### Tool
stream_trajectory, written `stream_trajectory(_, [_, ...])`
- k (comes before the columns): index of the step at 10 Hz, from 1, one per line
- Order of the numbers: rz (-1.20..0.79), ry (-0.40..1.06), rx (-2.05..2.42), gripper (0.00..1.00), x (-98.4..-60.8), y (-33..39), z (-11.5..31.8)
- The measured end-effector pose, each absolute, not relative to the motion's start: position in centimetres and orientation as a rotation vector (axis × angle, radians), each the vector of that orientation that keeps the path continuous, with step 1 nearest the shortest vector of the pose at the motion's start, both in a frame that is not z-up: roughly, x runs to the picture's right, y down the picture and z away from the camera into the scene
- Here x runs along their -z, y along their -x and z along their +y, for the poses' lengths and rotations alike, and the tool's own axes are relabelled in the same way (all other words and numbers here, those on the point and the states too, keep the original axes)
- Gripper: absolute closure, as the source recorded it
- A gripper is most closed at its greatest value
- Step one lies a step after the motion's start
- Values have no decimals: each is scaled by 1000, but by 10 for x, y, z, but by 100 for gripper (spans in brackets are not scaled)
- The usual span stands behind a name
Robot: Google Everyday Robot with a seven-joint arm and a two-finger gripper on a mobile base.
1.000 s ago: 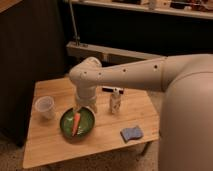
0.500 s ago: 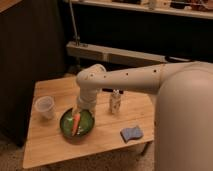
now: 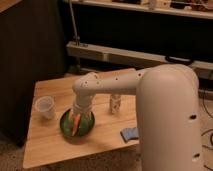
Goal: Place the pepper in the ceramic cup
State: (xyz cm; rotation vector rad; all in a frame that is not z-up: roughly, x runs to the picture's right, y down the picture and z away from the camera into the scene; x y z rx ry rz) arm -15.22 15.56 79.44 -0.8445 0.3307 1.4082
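gripper [image 3: 80, 114]: low over bowl [image 3: 63, 126], at top end of pepper [image 3: 76, 126]; grip state cannot tell
pepper: lying in bowl
cup [image 3: 45, 106]: left of bowl, apart, upright
bottle [image 3: 115, 103]: right of bowl

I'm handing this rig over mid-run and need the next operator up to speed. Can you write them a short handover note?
The gripper is low over the green bowl, right at the pepper; whether it has a grasp cannot be seen.
The pepper lies in the green bowl.
The ceramic cup stands upright on the table, left of the bowl and apart from it.
Done: the gripper is at the pepper; nothing is delivered yet.
Left: secure the pepper, lift it, carry it left, release it into the cup.
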Motion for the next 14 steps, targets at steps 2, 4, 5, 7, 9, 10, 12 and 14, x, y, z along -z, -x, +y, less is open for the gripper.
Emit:
stream_trajectory(2, [322,830,-1417,35,-804,155,155])
stream_trajectory(4, [314,817,-1410,35,-809,162,154])
stream_trajectory(5, [311,811,-1407,35,-815,166,154])
stream_trajectory(7, [308,804,-1403,35,-821,171,155])
stream_trajectory(9, [307,799,-1395,35,-829,175,157])
stream_trajectory(10, [305,797,-1393,35,-832,176,158])
stream_trajectory(12, [304,793,-1382,35,-841,176,160])
stream_trajectory(14, [307,788,-1379,35,-847,177,160])
